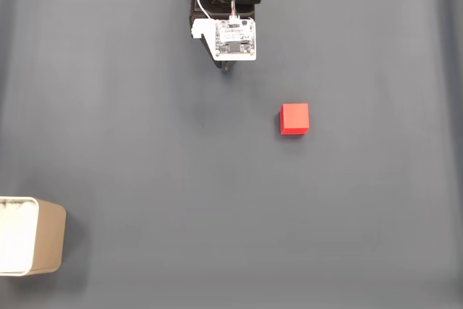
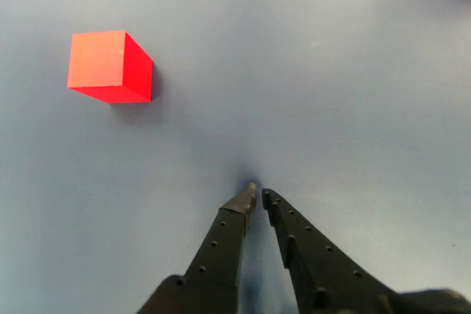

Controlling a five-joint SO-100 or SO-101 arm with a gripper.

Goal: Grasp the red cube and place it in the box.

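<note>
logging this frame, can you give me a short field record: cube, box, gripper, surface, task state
cube: red cube alone on the mat, untouched
box: box at lower left edge of fixed view, partly cut off
gripper: gripper fingers nearly closed, holding nothing, apart from cube
surface: grey mat
task state: grasp not yet made

1. On my fixed view, the small circuit board point(image 1: 236, 38) on the arm carries faint markings, but they are too small for me to read.
2. I find no other legible text, label, brand, number or sign.
</note>
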